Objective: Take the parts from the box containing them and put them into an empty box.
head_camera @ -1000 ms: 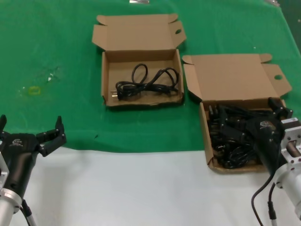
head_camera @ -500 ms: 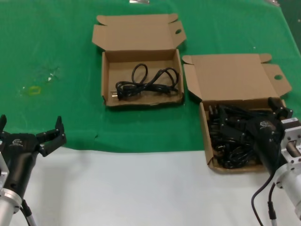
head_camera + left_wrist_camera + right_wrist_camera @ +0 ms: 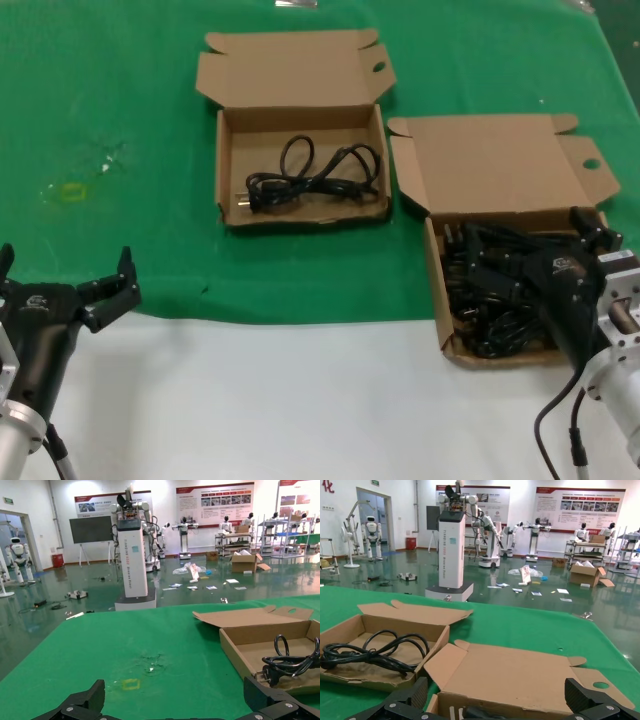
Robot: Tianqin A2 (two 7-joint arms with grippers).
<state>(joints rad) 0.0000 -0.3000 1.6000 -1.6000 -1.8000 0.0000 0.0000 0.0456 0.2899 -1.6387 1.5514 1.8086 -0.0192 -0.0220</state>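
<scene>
The right gripper [image 3: 590, 232] was positioned, jaws spread, directly over the heaped power cords [image 3: 490, 290] near the table's right edge; the left gripper [image 3: 65, 280], likewise spread, was parked well apart.

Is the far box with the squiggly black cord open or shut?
Open. The box has its lid flap folded back flat on the green cloth, so its floor shows, with one black cord lying inside.
</scene>
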